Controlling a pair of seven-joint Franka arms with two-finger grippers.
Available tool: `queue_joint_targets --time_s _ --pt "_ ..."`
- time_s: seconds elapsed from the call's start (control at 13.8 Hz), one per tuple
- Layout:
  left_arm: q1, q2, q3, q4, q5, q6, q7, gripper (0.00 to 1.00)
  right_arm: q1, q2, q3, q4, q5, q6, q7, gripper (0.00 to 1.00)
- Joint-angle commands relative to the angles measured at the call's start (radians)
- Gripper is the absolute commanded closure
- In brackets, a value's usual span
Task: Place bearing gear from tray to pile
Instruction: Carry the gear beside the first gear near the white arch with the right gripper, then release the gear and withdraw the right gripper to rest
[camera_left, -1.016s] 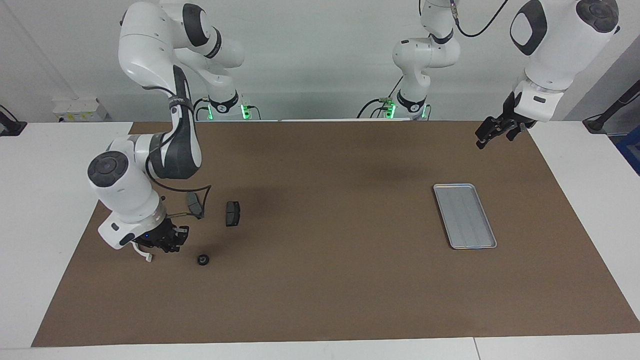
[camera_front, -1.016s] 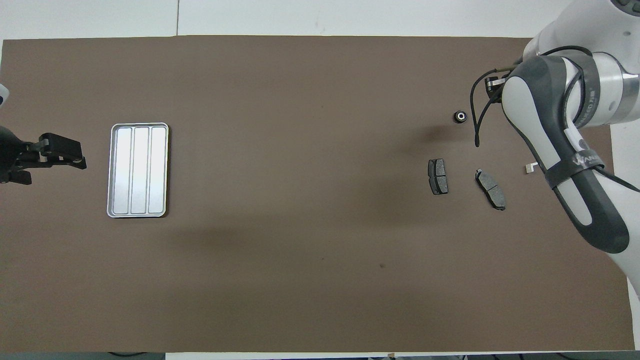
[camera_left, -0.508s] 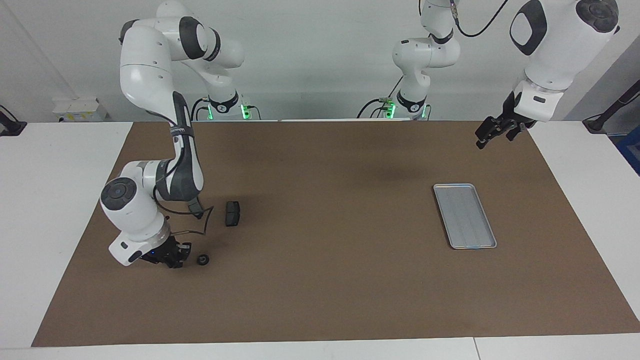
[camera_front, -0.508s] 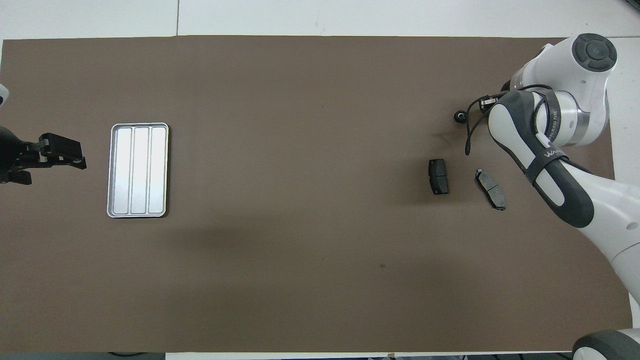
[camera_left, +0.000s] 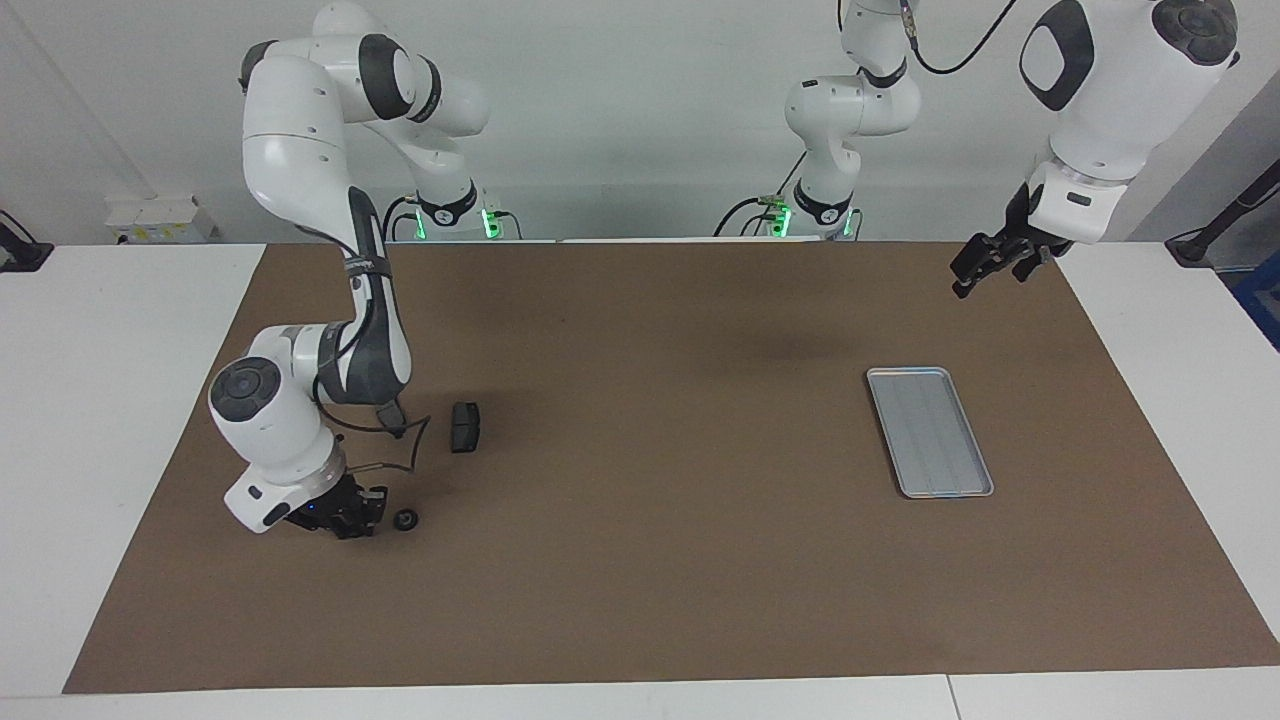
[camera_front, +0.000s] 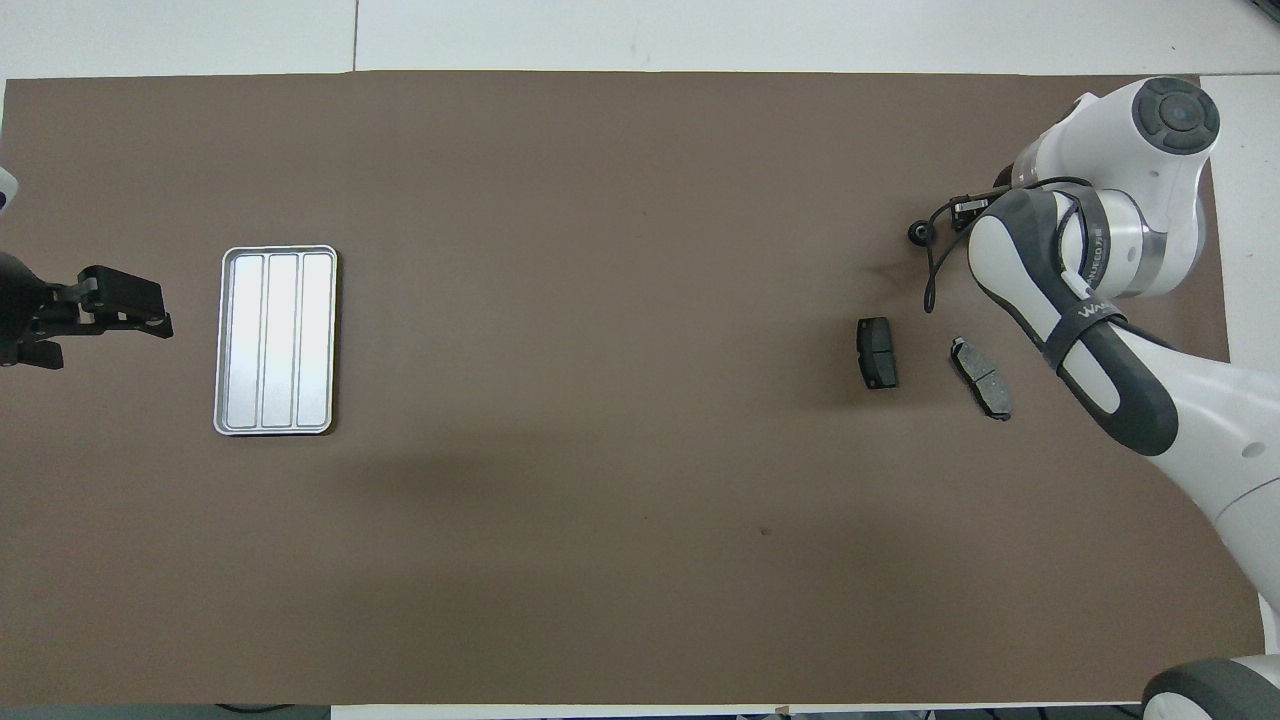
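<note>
The bearing gear (camera_left: 405, 519) (camera_front: 918, 233), a small black ring, lies on the brown mat toward the right arm's end. It is farther from the robots than the pile's two dark brake pads (camera_left: 465, 427) (camera_front: 877, 352) (camera_front: 982, 377). My right gripper (camera_left: 358, 520) (camera_front: 962, 208) is low at the mat, right beside the gear; whether they touch is unclear. The silver tray (camera_left: 930, 432) (camera_front: 275, 340) lies toward the left arm's end with nothing in it. My left gripper (camera_left: 985, 264) (camera_front: 125, 310) waits raised and open beside the tray.
The brown mat (camera_left: 660, 560) covers most of the white table. The right arm's forearm (camera_left: 365, 350) and a loose black cable (camera_left: 405, 445) hang near the brake pad nearest it.
The right arm has lowered its gripper to the mat and brought it closer to the gear. A small white part seen near it earlier is now hidden. The left arm has not moved.
</note>
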Motion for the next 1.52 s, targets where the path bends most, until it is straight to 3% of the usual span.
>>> queue_joint_targets --time_s 0.0,0.29,0.73,1.16,1.45 --pt "0.007 -0.018 -0.005 -0.009 -0.014 -0.004 0.005 0.00 0.009 -0.085 0.012 0.003 0.007 -0.118 0.018 0.00" --pt "0.007 -0.018 -0.005 -0.009 -0.015 -0.004 0.005 0.00 0.077 -0.261 0.012 0.014 0.004 -0.330 0.078 0.00" --pt "0.007 -0.018 -0.005 -0.009 -0.015 -0.004 0.005 0.00 0.092 -0.502 0.020 0.014 0.019 -0.563 0.082 0.00" --pt "0.007 -0.018 -0.005 -0.009 -0.015 -0.005 0.005 0.00 0.097 -0.637 0.007 0.014 0.068 -0.727 0.084 0.00" --pt "0.007 -0.018 -0.005 -0.009 -0.015 -0.004 0.005 0.00 0.154 -0.665 -0.136 -0.004 0.126 -0.760 0.051 0.00"
